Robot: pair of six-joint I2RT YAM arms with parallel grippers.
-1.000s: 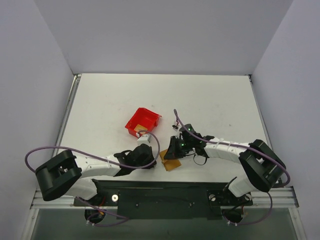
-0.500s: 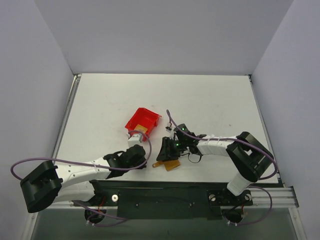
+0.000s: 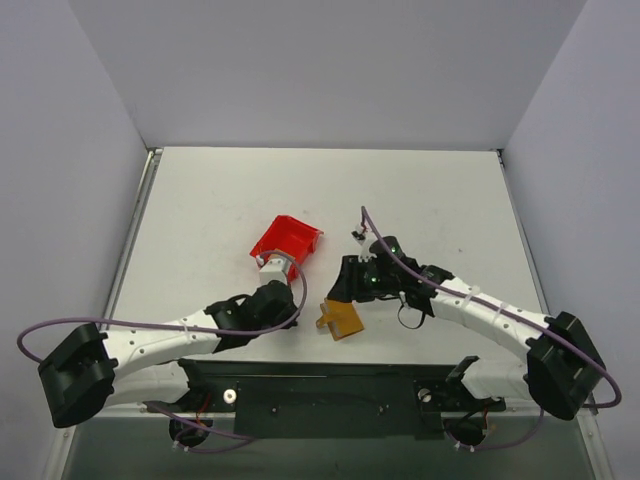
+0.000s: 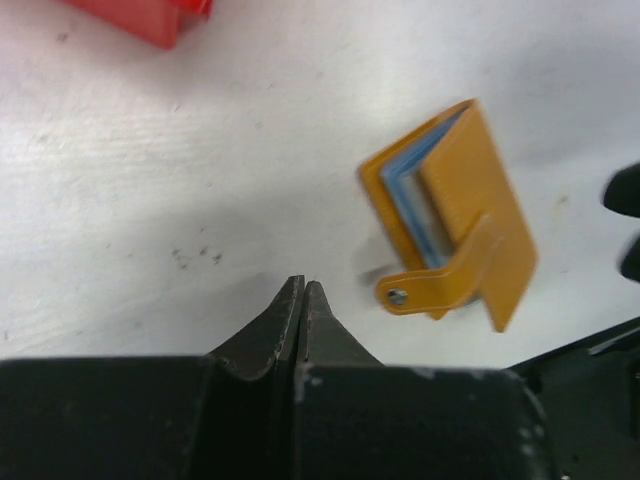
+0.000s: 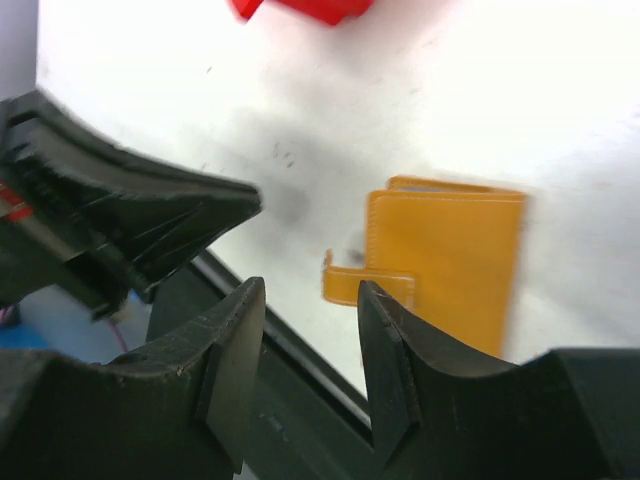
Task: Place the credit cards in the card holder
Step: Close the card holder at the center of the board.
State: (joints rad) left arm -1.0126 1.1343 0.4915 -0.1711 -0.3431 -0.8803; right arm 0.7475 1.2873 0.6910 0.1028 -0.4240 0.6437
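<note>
Left claw (image 4: 303, 292) clenched, empty, by red bin (image 3: 287, 240); right claw (image 5: 310, 300) released near card holder (image 5: 450, 250)

The wallet (image 3: 342, 318) is orange-tan and lies flat near the table's (image 3: 420, 190) front edge. It is folded almost shut, with a light blue lining showing at its edge and its snap tab sticking out loose.

The top external camera looks down from high at the near edge over the whole table (image 3: 420, 190). Both wrist cameras face it closely. All three share the card holder (image 3: 343, 318) and red bin (image 3: 288, 238).
</note>
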